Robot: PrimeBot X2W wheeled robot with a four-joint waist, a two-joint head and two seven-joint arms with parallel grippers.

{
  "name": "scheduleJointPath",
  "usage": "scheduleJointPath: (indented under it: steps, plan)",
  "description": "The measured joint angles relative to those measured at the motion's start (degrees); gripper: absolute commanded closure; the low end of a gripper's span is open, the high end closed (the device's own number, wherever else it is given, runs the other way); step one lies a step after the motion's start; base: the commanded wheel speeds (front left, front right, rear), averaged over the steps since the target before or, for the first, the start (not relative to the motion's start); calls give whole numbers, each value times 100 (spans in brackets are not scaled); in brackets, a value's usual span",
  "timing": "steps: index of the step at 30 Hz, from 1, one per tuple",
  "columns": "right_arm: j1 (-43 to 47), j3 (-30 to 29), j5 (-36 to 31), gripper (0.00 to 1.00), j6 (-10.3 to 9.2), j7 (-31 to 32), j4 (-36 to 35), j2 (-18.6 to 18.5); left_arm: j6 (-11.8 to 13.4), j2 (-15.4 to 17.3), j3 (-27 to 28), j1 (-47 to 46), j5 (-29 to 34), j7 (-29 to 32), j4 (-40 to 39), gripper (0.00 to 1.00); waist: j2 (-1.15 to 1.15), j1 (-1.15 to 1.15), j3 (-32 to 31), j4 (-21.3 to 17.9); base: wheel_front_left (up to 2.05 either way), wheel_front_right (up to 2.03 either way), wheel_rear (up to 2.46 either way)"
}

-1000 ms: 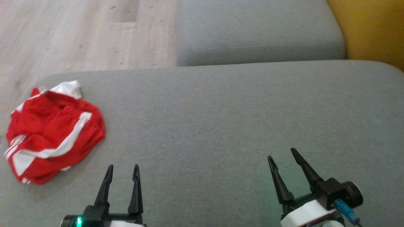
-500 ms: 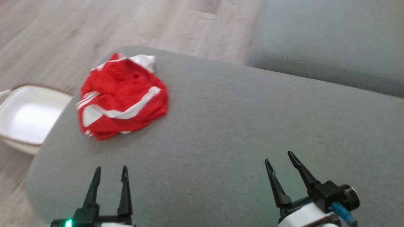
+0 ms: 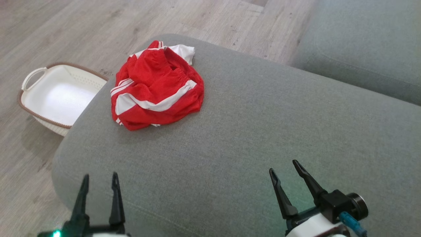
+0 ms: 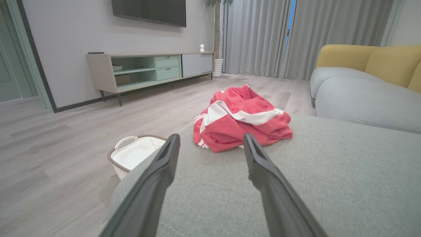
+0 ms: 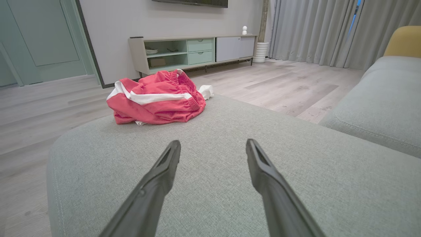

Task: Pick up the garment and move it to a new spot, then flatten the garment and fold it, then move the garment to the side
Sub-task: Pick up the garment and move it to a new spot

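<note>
My left gripper [image 3: 100,175] and right gripper [image 3: 283,166] hang empty, jaws apart, well short of the garment [image 3: 157,89] bunched at the far edge of the cushion [image 3: 236,138]. A clumsy grab could shove it off, toward the basket [image 3: 84,77]

Red garment [image 3: 157,87] with white stripes; grey cushion [image 3: 250,141].
</note>
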Motion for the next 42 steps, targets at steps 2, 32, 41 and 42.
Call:
scheduleJointPath:
  steps: [2,32,41,42]
  plan:
    - [2,-8,-20,0,0,0,-20,-51,-52,16,49,-209,20,0,-88,0,0,0,102,4,0,0,0]
    - [-1118,-581,10,0,0,-56,-1471,-2080,-855,541,-1635,-7024,-2129,3144,4579,0,0,1,2996,-447,0,0,0]
    - [-1161,-695,9,0,0,-59,-1651,-2176,-855,638,-2325,-6910,-3009,3008,4680,100,0,1,3178,-515,0,0,0]
    - [-1165,-691,10,0,0,-59,-1631,-2171,-855,669,-2464,-6864,-3154,2895,4546,100,0,1,3150,-516,0,0,0]
